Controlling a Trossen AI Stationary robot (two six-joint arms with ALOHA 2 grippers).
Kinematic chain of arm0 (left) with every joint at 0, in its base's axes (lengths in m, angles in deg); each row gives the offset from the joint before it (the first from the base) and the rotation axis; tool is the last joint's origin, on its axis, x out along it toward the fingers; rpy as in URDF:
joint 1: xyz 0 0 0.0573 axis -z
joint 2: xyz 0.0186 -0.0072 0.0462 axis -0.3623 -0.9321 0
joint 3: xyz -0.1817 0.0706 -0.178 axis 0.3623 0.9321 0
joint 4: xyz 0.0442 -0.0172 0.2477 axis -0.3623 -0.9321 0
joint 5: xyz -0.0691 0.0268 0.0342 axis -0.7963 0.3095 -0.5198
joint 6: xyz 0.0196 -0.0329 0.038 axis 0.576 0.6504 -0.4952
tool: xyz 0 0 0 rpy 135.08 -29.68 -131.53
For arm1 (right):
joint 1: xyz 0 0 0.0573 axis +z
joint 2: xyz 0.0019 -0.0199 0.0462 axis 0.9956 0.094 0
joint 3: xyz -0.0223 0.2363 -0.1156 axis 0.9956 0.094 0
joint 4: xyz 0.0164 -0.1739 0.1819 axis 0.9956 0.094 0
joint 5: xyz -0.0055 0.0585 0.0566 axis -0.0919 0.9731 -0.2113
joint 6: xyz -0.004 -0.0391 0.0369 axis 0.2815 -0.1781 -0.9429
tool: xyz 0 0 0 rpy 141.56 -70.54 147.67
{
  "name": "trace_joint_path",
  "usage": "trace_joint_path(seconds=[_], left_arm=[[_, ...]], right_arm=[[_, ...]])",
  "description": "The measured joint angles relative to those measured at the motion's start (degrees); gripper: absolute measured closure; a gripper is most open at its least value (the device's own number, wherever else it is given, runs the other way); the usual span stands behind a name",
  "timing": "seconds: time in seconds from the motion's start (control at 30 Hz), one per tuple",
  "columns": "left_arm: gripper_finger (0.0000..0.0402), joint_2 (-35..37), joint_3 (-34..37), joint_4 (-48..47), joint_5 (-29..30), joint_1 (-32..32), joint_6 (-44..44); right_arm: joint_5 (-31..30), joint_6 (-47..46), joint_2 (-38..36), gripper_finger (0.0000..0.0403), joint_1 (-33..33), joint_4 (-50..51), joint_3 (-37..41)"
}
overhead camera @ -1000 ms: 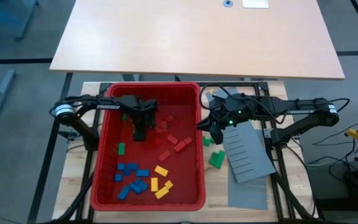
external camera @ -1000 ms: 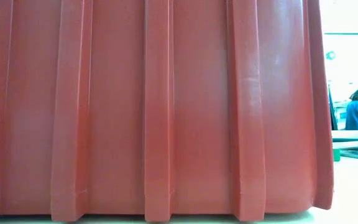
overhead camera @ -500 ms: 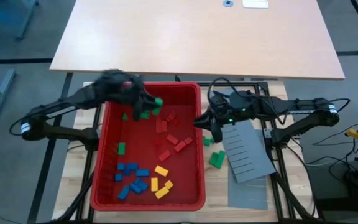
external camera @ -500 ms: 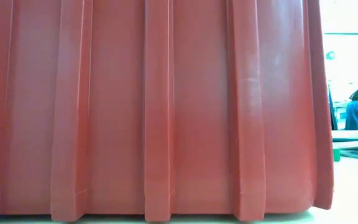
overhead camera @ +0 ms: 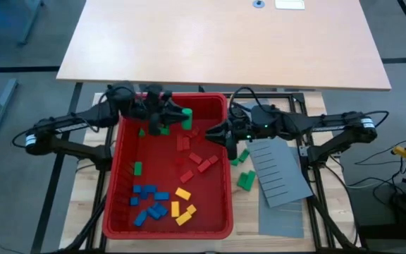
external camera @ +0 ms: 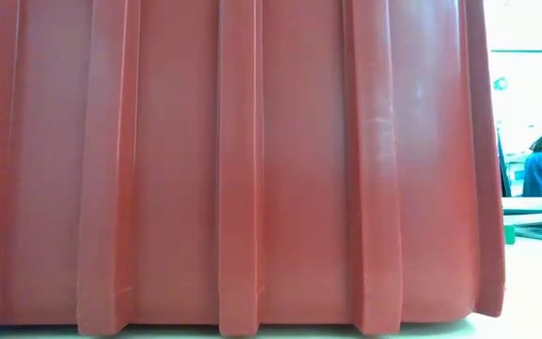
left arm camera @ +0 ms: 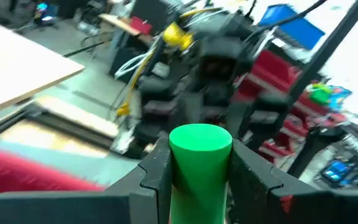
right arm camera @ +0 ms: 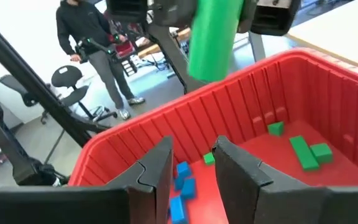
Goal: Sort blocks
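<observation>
High view: left pincer (overhead camera: 177,117) raised over the far end of the red bin (overhead camera: 115,185), clamped on a green block (overhead camera: 186,118). Right pincer (overhead camera: 229,138) reaching over the bin's right rim, nothing between its fingers, the gap narrow. Sorted so far, judging by the layout: blue blocks (overhead camera: 149,202) and yellow blocks (overhead camera: 182,205) at the near end of the bin, red blocks (overhead camera: 194,157) mid-bin, a few green blocks (overhead camera: 244,173) out on the bench (overhead camera: 94,195) beside the grey slotted panel (overhead camera: 278,171). Probably a hand-over or a carry toward the green group outside the bin. Best done by lifting well clear of the rim, keeping the grip square on the block's long sides, and releasing only once low over the green pile or firmly taken by the other pincer. Risk: a slip from this height, back among the red ones.

Low view: filled almost wholly by the ribbed wall of the bin; neither arm visible; a person in blue far off at the right edge.

Left wrist view: green block (left arm camera: 199,158) upright between the two dark fingers (left arm camera: 156,176), gripped on both sides.

Right wrist view: own fingers (right arm camera: 160,168) slightly apart and empty; the held green block (right arm camera: 214,34) hanging above, loose green blocks (right arm camera: 302,151) on the bin floor.

Writing: none readable in any view.
</observation>
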Motion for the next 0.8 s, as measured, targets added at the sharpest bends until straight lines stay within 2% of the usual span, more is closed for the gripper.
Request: trace_joint_path(seconds=[0.2, 0.37, 0.8], left_arm=[[0.03, -4.7, 0.0, 9.3, 0.1, 3.3, 3.0], [0.03, -7.0, 0.0, 12.7, 0.2, 4.8, 4.3], [0.03, -9.3, 0.0, 18.1, 0.6, 5.8, 5.7]], right_arm=[[0.0, -1.3, 4.0, 0.0296, 0.0, -6.4, -0.2], [0.0, -1.4, 5.1, 0.0282, -0.4, -10.6, -0.7], [0.3, -1.2, 5.3, 0.0267, -2.2, -12.5, -0.7]])
